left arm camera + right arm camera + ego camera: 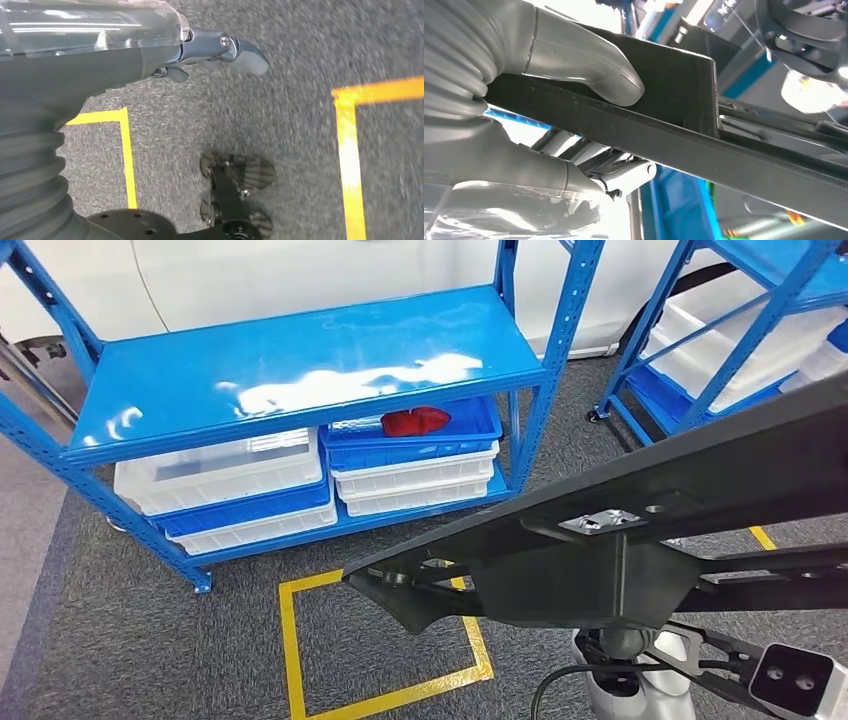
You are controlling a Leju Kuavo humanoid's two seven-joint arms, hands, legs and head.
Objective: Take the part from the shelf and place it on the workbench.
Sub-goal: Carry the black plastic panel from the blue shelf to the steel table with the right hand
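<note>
The part [640,540], a long black flat bracket with bolt holes and a metal plate on it, crosses the head view from the right edge down to a pointed end above the floor, clear of the shelf. In the right wrist view the right hand [539,115] is clamped on it: the thick grey thumb [589,60] presses on one face and the other fingers wrap the other side, in view below the part. Its far end runs out of the picture on the right.

The left hand [220,52] hangs over the floor with nothing in it; its fingers look slightly curled but are blurred and partly hidden by the wrist cover, though the hand is open.

Behind the part stands a blue metal shelf [300,370] with a bare glossy top board. Under it sit stacked clear and blue bins [225,485], and a blue tray [410,435] holding a red object [415,421] whose kind is hard to make out. A second blue rack [720,330] with white bins is cut off at the right.

The floor is dark grey carpet [130,640] with a yellow tape square [385,640]. No writing can be read.
</note>
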